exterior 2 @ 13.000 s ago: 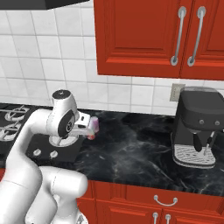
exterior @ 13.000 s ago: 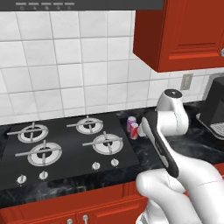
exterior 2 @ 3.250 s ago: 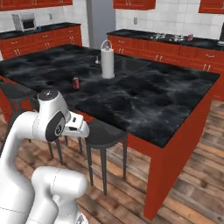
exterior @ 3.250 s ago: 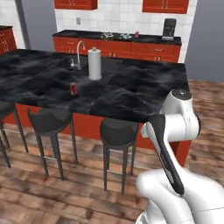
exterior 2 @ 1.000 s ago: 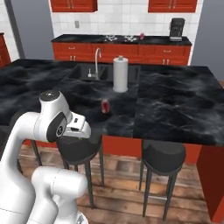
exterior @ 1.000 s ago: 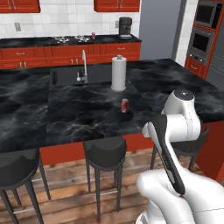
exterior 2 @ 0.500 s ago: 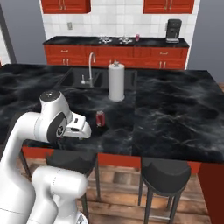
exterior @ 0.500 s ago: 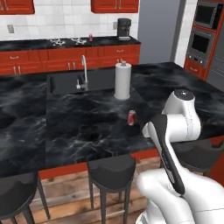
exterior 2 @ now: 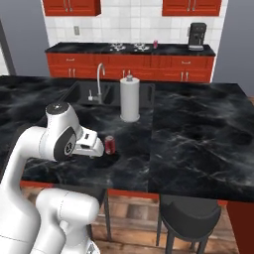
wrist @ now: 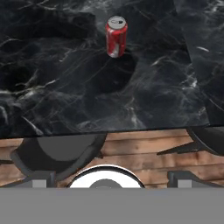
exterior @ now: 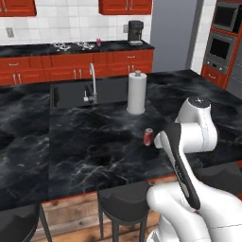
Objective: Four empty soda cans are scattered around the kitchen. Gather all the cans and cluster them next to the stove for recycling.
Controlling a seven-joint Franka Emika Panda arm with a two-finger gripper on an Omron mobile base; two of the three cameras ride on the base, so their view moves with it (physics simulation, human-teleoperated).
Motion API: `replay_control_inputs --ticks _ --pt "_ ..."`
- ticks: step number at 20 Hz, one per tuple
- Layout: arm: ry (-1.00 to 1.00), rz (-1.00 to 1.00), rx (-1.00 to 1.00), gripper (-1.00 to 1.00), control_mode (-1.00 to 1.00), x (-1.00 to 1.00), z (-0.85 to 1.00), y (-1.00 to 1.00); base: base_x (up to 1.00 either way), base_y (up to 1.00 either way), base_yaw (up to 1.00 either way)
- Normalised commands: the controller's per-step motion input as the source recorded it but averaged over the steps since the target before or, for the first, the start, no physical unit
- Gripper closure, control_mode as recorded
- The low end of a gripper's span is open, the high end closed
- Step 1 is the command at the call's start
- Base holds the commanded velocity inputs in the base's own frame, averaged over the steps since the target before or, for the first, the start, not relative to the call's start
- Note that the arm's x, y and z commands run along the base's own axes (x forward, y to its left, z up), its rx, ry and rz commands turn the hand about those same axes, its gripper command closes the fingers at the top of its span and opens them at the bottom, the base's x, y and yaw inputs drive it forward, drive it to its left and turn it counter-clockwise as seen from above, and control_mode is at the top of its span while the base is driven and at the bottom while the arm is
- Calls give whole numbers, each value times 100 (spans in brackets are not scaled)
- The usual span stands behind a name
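A red soda can [exterior: 148, 137] [exterior 2: 109, 144] [wrist: 116, 36] with a silver top stands upright on the black marbled island counter [exterior: 94, 146], near its front edge. My gripper [exterior 2: 97, 149] [wrist: 107, 180] hangs just in front of that edge, short of the can and a little left of it in the right base view. It is open, with nothing between its fingers. Far back, the black stove [exterior: 71, 46] [exterior 2: 128, 47] sits in the rear counter. A pink-purple can [exterior: 98, 42] [exterior 2: 155, 44] stands just right of the stove.
A tall white paper-towel roll [exterior: 136, 93] [exterior 2: 130, 99] stands behind the red can, beside the sink with its curved faucet [exterior: 92, 80]. Round black stools [exterior: 125, 201] [exterior 2: 191, 211] [wrist: 57, 151] stand under the island's front edge. A coffee machine [exterior: 135, 32] stands on the rear counter.
The base has driven closer to the island, so the whole scene shifted and the red can now sits nearer and larger. The arm keeps the same pose.
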Motion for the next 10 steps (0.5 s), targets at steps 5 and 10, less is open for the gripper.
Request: replay_control_inputs --ticks 5,10 --pt "0 0 0 -100 100 0 0 0 51 1 0" --pt "0 0 0 -100 100 0 0 0 46 3 0"
